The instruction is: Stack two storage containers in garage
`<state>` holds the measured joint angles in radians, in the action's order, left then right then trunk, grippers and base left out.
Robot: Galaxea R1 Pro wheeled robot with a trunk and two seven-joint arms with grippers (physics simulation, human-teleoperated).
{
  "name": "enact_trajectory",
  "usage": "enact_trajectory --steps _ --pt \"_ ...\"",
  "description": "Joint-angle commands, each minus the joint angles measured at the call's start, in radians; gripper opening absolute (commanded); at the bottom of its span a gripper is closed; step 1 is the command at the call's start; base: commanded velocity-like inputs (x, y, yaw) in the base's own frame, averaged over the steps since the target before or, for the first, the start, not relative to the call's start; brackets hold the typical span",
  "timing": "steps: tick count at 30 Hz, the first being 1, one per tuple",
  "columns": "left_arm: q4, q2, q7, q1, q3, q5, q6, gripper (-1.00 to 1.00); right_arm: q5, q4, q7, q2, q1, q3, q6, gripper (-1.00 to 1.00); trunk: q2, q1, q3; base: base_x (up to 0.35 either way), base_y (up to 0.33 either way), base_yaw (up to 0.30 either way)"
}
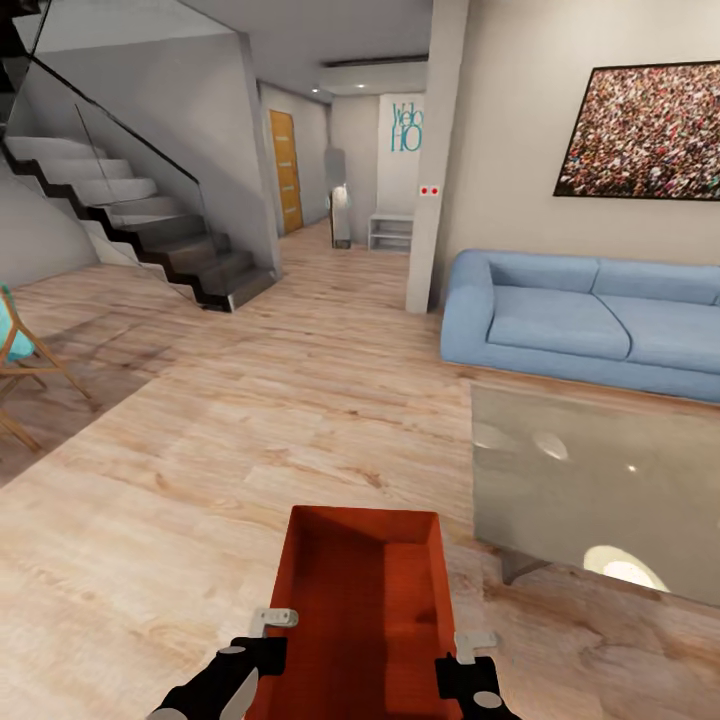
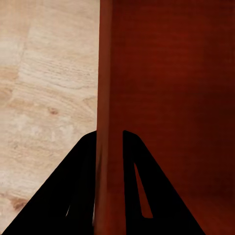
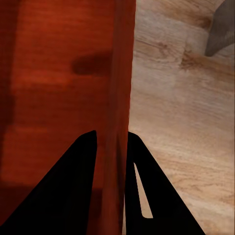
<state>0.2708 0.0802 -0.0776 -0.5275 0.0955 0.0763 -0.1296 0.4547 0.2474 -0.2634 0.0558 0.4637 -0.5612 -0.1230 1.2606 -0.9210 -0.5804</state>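
An orange-red storage container is held up in front of me over the living room's light wood plank floor, its open top facing up. My left gripper is shut on its left wall, one finger on each side. My right gripper is shut on the right wall in the same way. Inside, the container is bare. The garage is out of view.
A glass coffee table stands close at the right, with a blue sofa behind it. A staircase rises at the left and a wooden chair sits at the left edge. A hallway with an orange door leads away ahead.
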Motion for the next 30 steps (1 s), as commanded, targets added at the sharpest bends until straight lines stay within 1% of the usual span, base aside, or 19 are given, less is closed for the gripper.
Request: enact_trajectory --steps 1,4,7,30 --pt "-0.001 -0.002 -0.013 0.000 -0.005 -0.004 -0.007 -1.00 -0.005 0.002 -0.010 -0.013 0.001 0.015 -0.009 -1.00 0.000 -0.001 -0.001 0.323 0.000 0.269" --pt "-0.001 -0.002 -0.013 0.000 -0.005 -0.004 -0.007 -1.00 -0.005 0.002 -0.010 -0.013 0.001 0.015 -0.010 -1.00 0.000 -0.001 -0.001 0.324 0.000 0.255" --pt "-0.001 -0.002 -0.013 0.000 -0.005 -0.004 -0.007 -1.00 -0.005 0.002 -0.009 -0.014 0.001 0.015 -0.009 -1.00 0.000 -0.001 -0.001 0.323 0.000 0.078" --pt "-0.001 -0.002 -0.013 0.000 -0.005 -0.004 -0.007 -1.00 -0.005 0.003 -0.008 -0.013 0.001 0.015 -0.007 -1.00 0.000 -0.001 -0.001 0.323 0.000 0.002"
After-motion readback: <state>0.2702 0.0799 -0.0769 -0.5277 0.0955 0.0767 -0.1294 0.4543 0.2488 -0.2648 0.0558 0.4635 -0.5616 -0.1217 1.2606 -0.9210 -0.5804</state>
